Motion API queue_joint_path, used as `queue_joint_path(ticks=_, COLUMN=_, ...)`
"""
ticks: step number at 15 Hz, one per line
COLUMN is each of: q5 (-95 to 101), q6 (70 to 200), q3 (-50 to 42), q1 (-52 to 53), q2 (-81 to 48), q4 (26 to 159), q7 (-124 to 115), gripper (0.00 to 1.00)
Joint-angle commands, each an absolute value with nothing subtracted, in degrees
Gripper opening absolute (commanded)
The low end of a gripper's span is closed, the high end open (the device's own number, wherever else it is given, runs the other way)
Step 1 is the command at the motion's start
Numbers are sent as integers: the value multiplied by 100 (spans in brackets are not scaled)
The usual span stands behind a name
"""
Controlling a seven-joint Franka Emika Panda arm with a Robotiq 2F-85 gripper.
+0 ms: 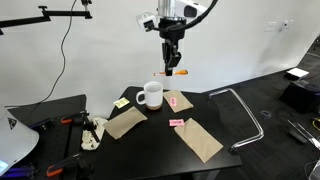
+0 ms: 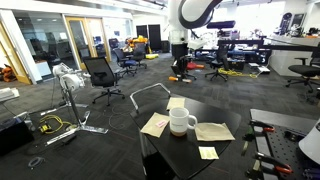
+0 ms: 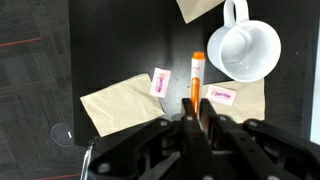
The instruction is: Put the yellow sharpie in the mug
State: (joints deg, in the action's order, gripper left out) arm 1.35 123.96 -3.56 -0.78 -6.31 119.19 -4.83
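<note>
My gripper (image 3: 194, 118) is shut on the yellow sharpie (image 3: 196, 78), an orange-and-white marker that sticks out past the fingers. In both exterior views the gripper (image 1: 173, 52) (image 2: 178, 52) hangs high above the black table with the sharpie (image 1: 176, 70) at its tip. The white mug (image 1: 151, 95) (image 2: 181, 121) stands upright on the table below. In the wrist view the mug (image 3: 245, 50) lies just beside the sharpie's far end, its open mouth facing up and its handle pointing away.
Brown paper napkins (image 1: 126, 123) (image 1: 200, 140) (image 3: 120, 100) lie around the mug on the black table (image 1: 215, 115). Pink packets (image 3: 160, 82) (image 3: 222, 95) and a yellow packet (image 1: 120, 103) lie nearby. A metal frame (image 1: 245, 105) sits at the table's side.
</note>
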Motion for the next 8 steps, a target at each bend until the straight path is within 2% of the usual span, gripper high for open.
queue_joint_path(ticks=1, q5=140, q6=12356, q3=-312, q1=-123, q2=-565, q4=11941, q7=-485, gripper=11)
queue_joint_path(ticks=6, q5=139, q6=12352, q3=-312, q1=-124, q2=-515, q4=12008, q7=-484, gripper=11)
queue_joint_path(ticks=7, q5=139, q6=12352, q3=-312, q1=-124, q2=-515, q4=12013, q7=-484, gripper=3)
queue_joint_path(ticks=8, q5=22, q6=12323, q3=-320, q1=-161, q2=-550, q4=11981, q7=-283, gripper=3)
